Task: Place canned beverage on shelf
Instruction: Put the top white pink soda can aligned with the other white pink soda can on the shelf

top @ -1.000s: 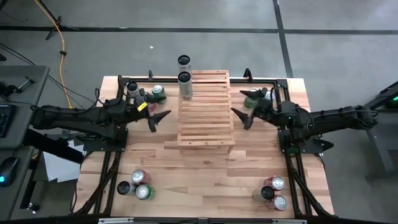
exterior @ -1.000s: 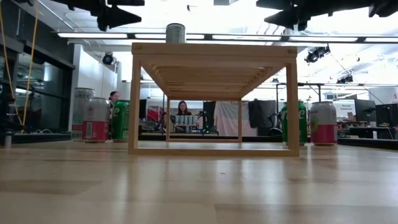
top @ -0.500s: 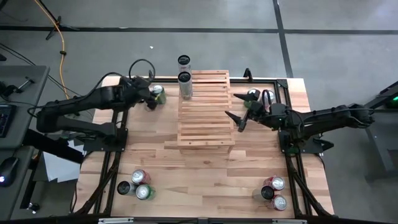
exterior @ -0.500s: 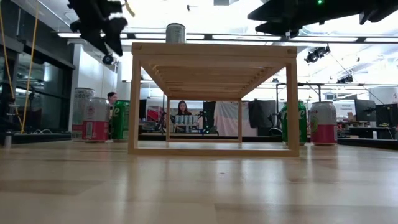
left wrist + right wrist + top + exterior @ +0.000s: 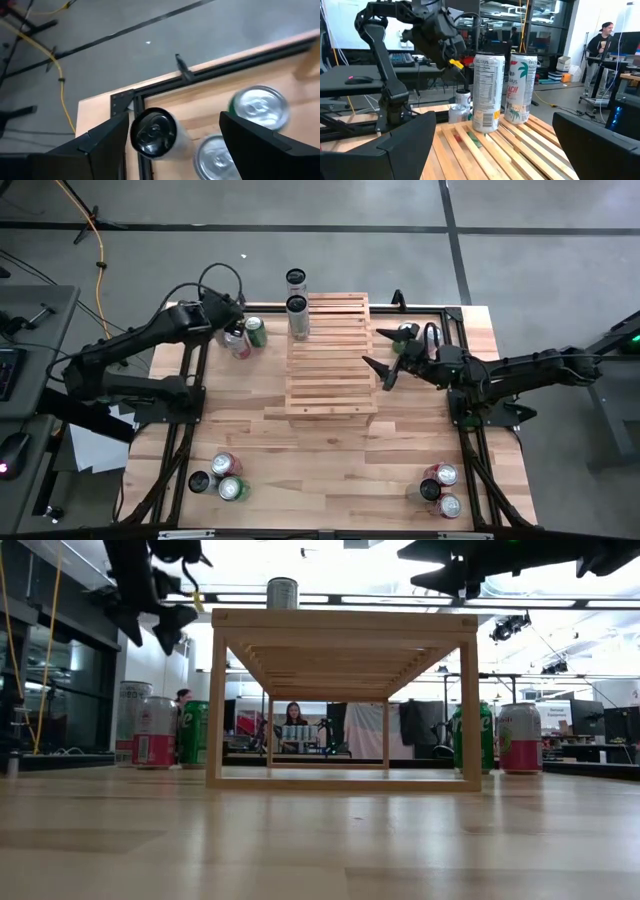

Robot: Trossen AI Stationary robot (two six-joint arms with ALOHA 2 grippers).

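The pale slatted wooden shelf (image 5: 330, 358) stands at the table's middle, with two tall cans (image 5: 297, 315) (image 5: 487, 92) upright on its far left corner. Three cans stand at the table's far left: a black-topped white one (image 5: 152, 132), a silver-topped one (image 5: 215, 157) and a green one (image 5: 257, 107). My left gripper (image 5: 172, 150) is open and points down, hovering above these cans (image 5: 150, 625) and clear of them. My right gripper (image 5: 380, 363) is open and empty, level above the shelf's right edge.
Three cans stand at the near left (image 5: 220, 478) and three at the near right (image 5: 440, 488). A green can (image 5: 470, 740) and a pink one (image 5: 518, 737) stand at the far right. Black frame rails (image 5: 190, 430) run along both table sides. People sit in the room beyond.
My left gripper has swung from beside the shelf's left side toward the table's far left corner and tipped down, ending open above the three cans there. My right gripper has moved a little toward the shelf. No can has moved.
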